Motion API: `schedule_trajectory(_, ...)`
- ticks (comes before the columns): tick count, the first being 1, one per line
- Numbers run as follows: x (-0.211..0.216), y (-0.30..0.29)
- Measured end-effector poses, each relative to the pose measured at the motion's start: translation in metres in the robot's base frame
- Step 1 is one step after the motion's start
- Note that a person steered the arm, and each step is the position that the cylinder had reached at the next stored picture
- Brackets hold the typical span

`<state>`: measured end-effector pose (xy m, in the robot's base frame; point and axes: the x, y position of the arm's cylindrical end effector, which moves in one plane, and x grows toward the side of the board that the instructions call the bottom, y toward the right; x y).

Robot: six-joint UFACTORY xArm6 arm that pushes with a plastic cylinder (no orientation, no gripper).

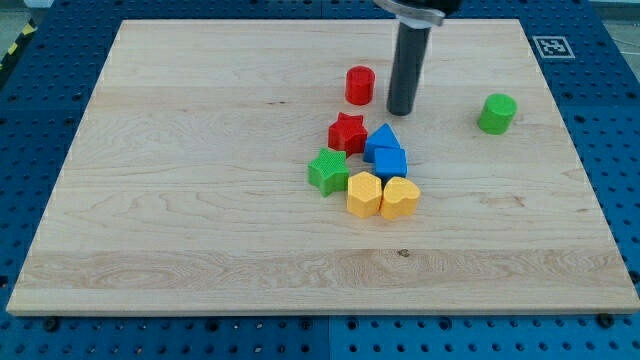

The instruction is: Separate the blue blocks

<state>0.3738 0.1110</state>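
Two blue blocks touch each other near the board's middle: a blue triangle-like block (381, 140) and, just below it, a blue cube (390, 162). My tip (400, 111) stands just behind the blue triangle-like block, a small gap apart, and to the right of a red cylinder (359, 85). A red star (347, 132) touches the blue triangle-like block on its left. A yellow hexagon (363, 194) and a yellow heart (400, 197) sit right below the blue cube. A green star (328, 172) lies left of the cube.
A green cylinder (497, 113) stands alone toward the view's right. The wooden board (180, 220) lies on a blue perforated table. A fiducial marker (548, 46) sits at the board's top right corner.
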Motion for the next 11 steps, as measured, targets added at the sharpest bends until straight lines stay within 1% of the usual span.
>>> schedule_trajectory(1, -0.036, -0.002)
schedule_trajectory(2, -0.035, -0.055)
schedule_trajectory(3, 0.000, -0.069)
schedule_trajectory(4, 0.011, -0.098)
schedule_trajectory(5, 0.011, -0.138)
schedule_trajectory(6, 0.035, -0.153)
schedule_trajectory(7, 0.068, -0.145)
schedule_trajectory(8, 0.068, -0.112)
schedule_trajectory(10, 0.080, -0.068)
schedule_trajectory(11, 0.080, -0.023)
